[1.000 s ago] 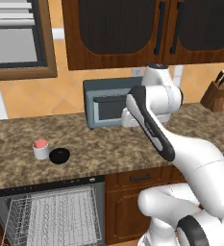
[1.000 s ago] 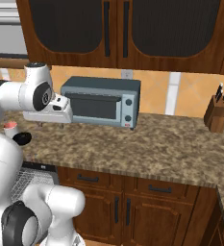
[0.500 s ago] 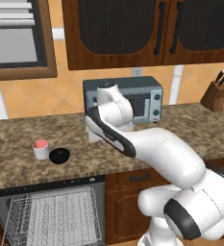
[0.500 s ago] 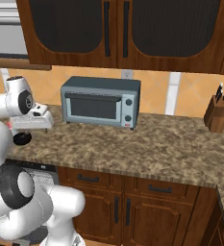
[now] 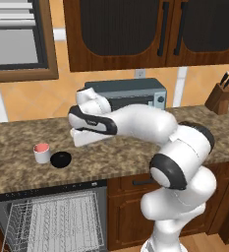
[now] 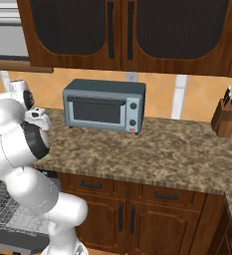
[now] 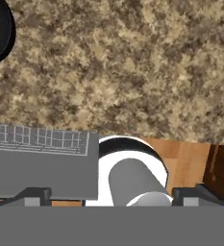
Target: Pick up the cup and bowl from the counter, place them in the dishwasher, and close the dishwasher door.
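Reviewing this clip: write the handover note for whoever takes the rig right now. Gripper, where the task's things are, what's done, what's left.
Gripper: open, empty, above the counter, right of the dishes.
Cup and bowl: side by side on the counter, untouched.
Dishwasher: door down, white rack showing.
Done: nothing loaded.
Left: pick up cup and bowl, place both in the rack, close the door.

Two base cameras face the counter (image 5: 135, 152) from behind; hand camera looks straight down.
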Robot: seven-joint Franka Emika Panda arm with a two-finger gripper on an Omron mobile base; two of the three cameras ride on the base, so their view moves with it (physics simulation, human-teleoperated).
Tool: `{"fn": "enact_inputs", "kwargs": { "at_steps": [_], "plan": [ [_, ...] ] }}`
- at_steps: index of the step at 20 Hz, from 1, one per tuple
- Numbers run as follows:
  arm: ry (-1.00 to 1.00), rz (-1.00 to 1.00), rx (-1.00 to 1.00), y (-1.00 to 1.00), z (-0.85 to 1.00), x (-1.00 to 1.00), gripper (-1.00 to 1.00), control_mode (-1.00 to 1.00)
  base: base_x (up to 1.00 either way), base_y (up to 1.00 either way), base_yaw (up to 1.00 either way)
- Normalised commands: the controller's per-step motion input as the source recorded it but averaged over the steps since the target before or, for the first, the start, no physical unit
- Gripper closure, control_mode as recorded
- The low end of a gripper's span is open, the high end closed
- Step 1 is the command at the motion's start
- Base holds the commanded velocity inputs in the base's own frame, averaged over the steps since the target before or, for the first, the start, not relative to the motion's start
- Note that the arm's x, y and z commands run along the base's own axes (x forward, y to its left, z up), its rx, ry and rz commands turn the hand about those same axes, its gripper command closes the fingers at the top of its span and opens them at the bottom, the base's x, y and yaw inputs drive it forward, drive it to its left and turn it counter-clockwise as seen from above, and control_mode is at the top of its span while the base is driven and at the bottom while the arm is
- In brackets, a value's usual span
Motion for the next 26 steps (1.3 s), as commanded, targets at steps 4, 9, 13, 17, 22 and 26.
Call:
{"fn": "enact_inputs", "kwargs": {
  "at_steps": [4, 9, 13, 17, 22, 26],
  "plan": [
    [0.09, 0.15, 0.13, 0.01, -0.37, 0.35, -1.00, -1.00, 0.00, 0.00, 0.00],
    [0.07, 0.15, 0.09, 0.13, -0.45, 0.31, -1.00, -1.00, 0.00, 0.00, 0.00],
    [0.03, 0.13, 0.06, 0.22, -0.35, 0.31, -1.00, -1.00, 0.00, 0.00, 0.00],
    [0.00, 0.13, 0.03, 0.34, -0.17, 0.30, -1.00, -1.00, 0.00, 0.00, 0.00],
    [0.00, 0.11, 0.01, 0.41, -0.08, 0.27, -1.00, -1.00, 0.00, 0.00, 0.00],
    [0.03, 0.08, 0.00, 0.54, -0.11, 0.32, -1.00, -1.00, 0.00, 0.00, 0.00]
  ]
}}
